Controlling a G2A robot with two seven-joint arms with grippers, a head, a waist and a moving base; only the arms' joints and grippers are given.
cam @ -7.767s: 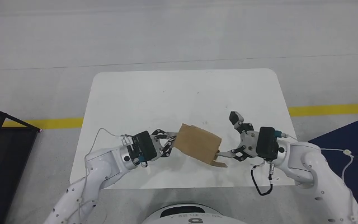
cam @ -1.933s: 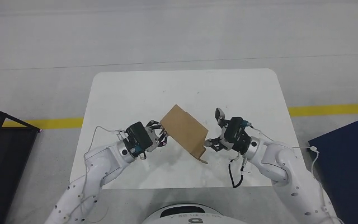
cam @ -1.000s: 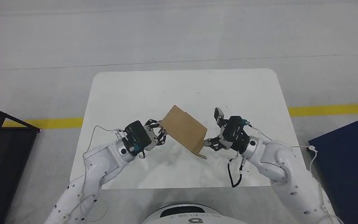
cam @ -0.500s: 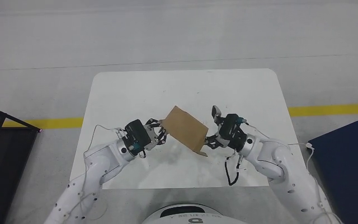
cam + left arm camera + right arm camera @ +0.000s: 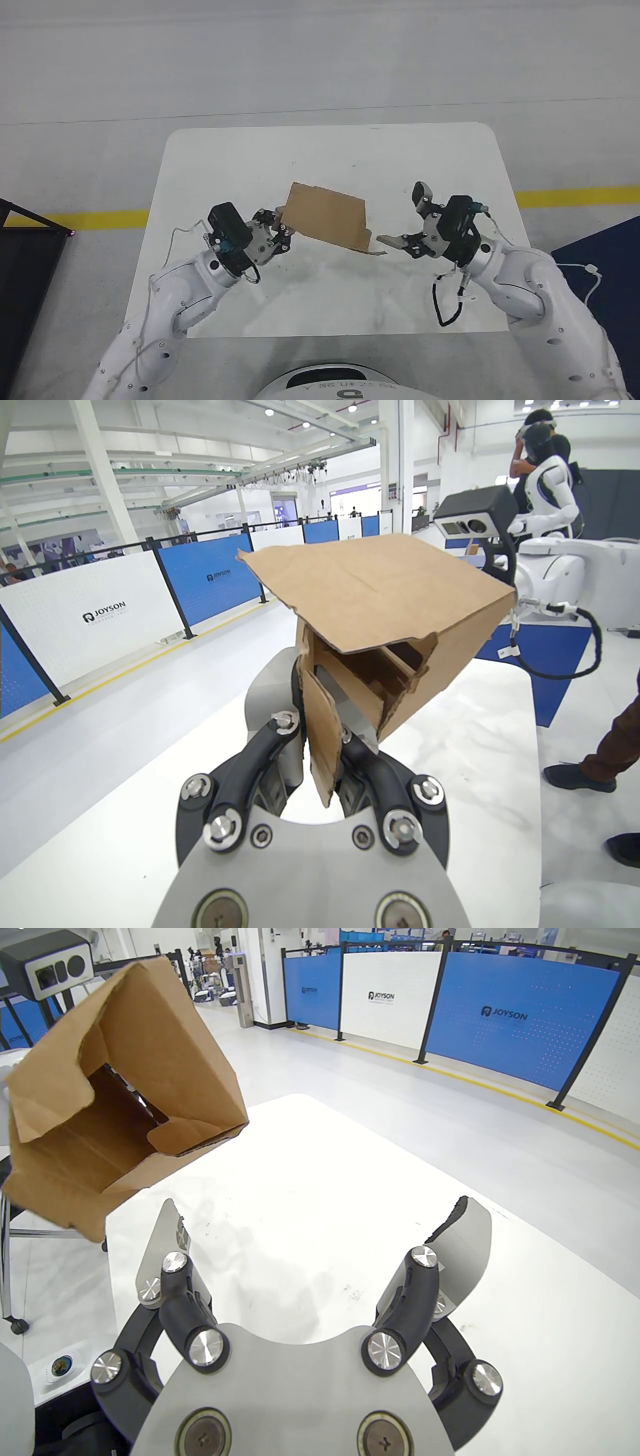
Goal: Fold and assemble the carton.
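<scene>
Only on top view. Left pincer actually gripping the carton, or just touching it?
Observer: Gripping. The left wrist view shows the left pincer shut on an end flap of the carton.
Operator: Carton end toward the right arm, closed yet?
Observer: No. The end facing the right pincer is open, and the right wrist view looks straight into the hollow inside.

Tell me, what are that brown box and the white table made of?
The carton looks like matte brown cardboard, probably corrugated: its cut flap edges look thick and rough. The table has a smooth white top with faint scuffs, maybe laminate or painted board.
</scene>
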